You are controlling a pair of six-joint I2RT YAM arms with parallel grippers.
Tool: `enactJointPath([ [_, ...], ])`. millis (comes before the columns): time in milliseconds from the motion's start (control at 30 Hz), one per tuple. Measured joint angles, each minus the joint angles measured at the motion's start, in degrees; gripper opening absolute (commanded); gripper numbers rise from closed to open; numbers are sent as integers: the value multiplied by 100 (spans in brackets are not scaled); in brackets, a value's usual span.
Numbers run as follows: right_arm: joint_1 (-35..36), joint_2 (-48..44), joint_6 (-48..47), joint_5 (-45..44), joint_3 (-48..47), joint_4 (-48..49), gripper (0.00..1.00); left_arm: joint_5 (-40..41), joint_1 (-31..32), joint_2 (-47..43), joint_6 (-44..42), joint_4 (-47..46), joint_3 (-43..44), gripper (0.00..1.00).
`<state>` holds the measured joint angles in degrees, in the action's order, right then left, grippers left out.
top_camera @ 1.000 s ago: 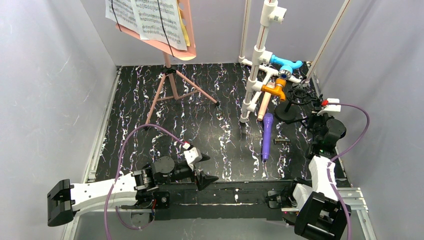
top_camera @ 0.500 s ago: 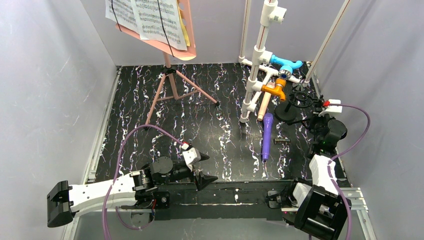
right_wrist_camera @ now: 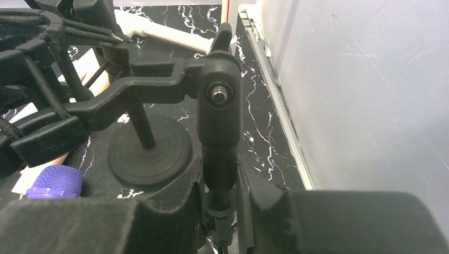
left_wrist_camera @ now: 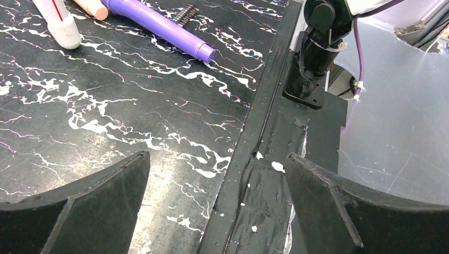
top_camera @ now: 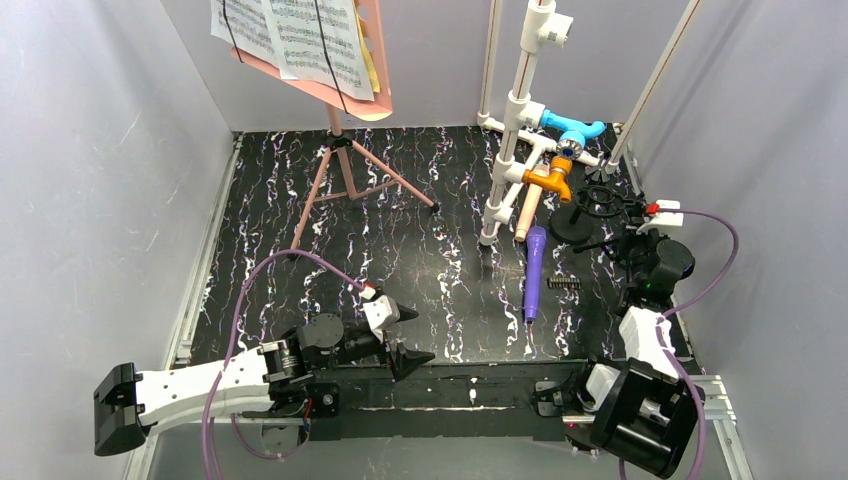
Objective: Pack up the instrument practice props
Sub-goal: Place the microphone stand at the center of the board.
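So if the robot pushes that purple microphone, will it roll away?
Probably, yes. The purple microphone is a long round tube lying flat on the table, so a sideways push would likely roll it. It looks stiff, like hard plastic, so it shouldn't bend. Its smooth body might slip when pinched.

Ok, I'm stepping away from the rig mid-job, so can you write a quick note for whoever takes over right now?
Left gripper: open, empty, low over the table's near edge.
Right gripper: shut on the post of a black microphone mount at far right.
Purple microphone and beige microphone lie flat right of centre; music stand with pages stands back left, unfolded.
Packed: nothing visible. Left: everything.
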<state>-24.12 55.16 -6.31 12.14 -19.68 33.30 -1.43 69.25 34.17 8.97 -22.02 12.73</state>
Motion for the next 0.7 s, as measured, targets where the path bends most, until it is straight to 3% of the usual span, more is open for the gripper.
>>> enactJointPath([
  [433, -61, 223, 0, 334, 129, 249, 1, 0, 0, -66, 2, 22, 0, 98],
  [700, -68, 221, -57, 417, 385, 422, 13, 0, 0, -63, 2, 24, -2, 98],
])
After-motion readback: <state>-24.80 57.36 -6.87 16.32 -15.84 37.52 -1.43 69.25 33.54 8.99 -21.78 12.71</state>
